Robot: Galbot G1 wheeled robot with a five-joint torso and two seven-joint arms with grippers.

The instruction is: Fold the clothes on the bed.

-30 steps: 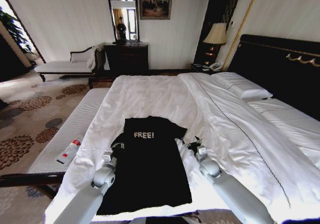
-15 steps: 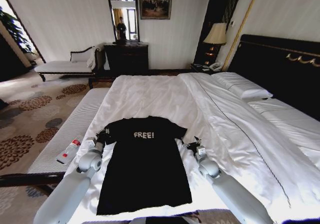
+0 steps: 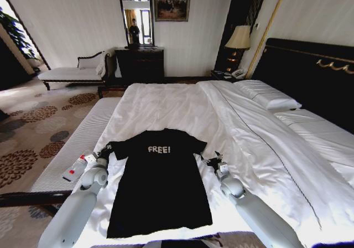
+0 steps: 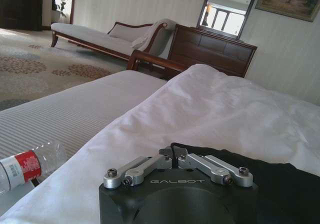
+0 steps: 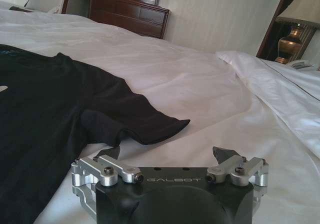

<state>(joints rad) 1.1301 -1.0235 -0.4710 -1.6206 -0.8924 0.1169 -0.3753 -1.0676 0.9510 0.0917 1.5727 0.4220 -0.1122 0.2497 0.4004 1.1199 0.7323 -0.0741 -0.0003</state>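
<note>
Hotel-style bedroom; bed [image 3: 265, 148], lamp [image 3: 239, 38], chaise [image 3: 72, 71]

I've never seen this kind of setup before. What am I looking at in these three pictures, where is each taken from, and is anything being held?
This is a wheeled robot with two arms, standing at a bed. The wide picture comes from a camera on its head; the other two come from cameras on its wrists, looking out over each gripper. A black T-shirt reading "FREE!" lies spread flat on the white duvet. The left gripper is closed on the edge of the shirt's sleeve, seen close up in the left wrist picture. The right gripper rests open on the duvet beside the other sleeve, holding nothing. A plastic bottle lies on the striped bench at the bedside.
</note>
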